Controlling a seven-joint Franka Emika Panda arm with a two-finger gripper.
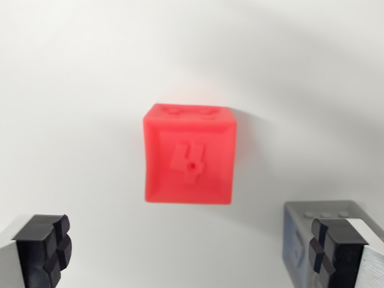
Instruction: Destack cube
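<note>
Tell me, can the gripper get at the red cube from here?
Probably yes. The red cube sits alone on the white surface, ahead of the open gripper. The grey cube by the right finger stands clear of it.

Matt red plastic cube (189, 157), smooth white table (72, 90)

Cube (188, 157) left of block (300, 237)

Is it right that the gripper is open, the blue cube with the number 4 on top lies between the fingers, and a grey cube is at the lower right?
Not quite: the cube with the 4 on top is red, not blue, as the wrist view shows. The rest holds: the gripper is open, and a grey cube sits at the wrist view's lower right, behind the finger there.
</note>
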